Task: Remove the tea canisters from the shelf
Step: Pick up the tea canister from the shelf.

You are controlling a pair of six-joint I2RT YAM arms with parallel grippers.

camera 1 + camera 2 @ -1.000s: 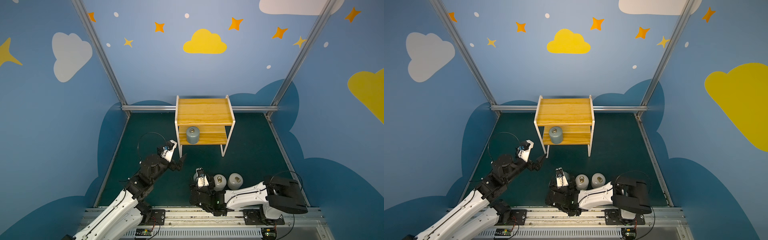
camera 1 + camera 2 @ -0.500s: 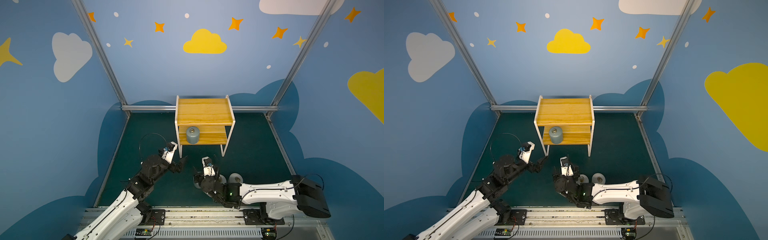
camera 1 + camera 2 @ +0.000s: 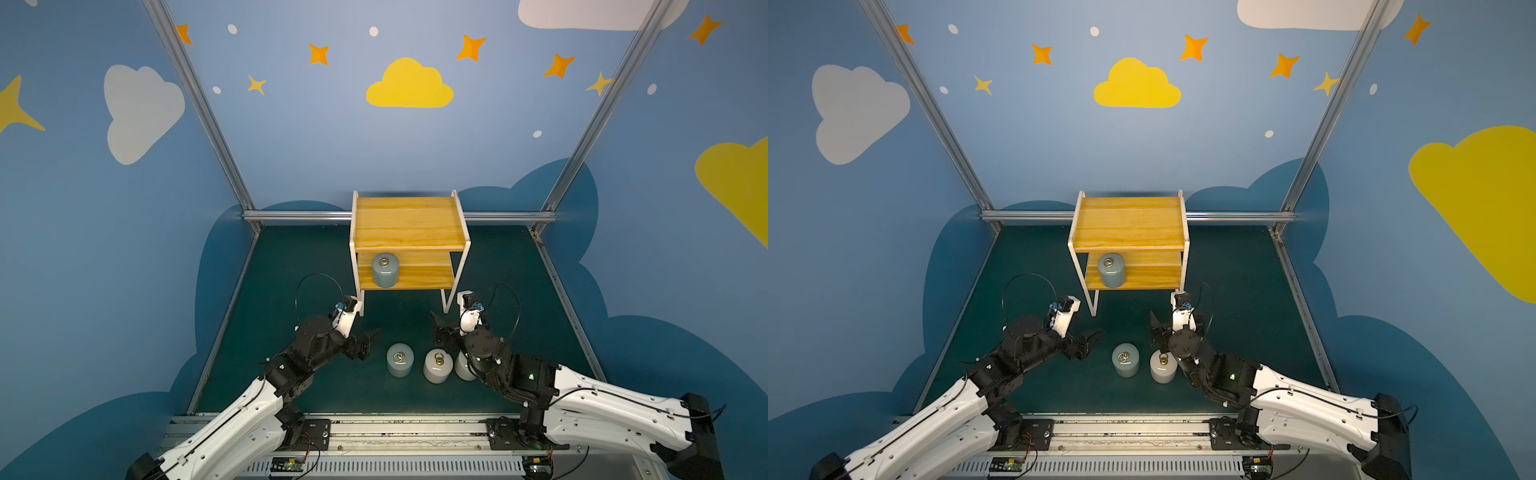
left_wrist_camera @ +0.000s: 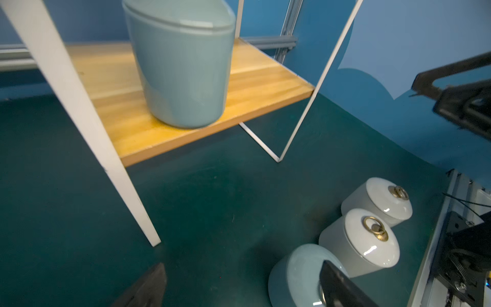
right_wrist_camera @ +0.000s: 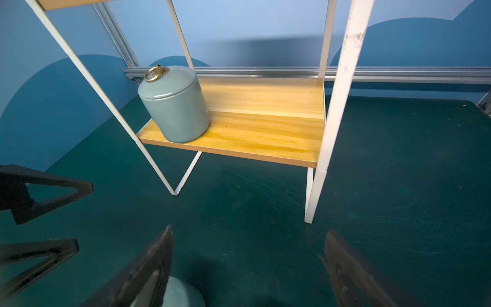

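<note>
Dark green surface (image 3: 519,270) carries a two-tier shelf of yellowish wooden boards and thin white frame (image 3: 409,224). The left tool (image 3: 370,345) and the right tool (image 3: 436,330) are both released and empty. One grey-blue round canister with brass ring (image 3: 385,271) stands on the lower board. A second grey-blue canister (image 3: 400,362), a white canister (image 3: 437,366) and another white canister (image 3: 461,368) stand in a row on the surface before the shelf.

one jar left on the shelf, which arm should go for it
Left, likely: the last canister stands at the left end of the lower board of the shelf, nearer the left gripper, which is open and empty.
</note>
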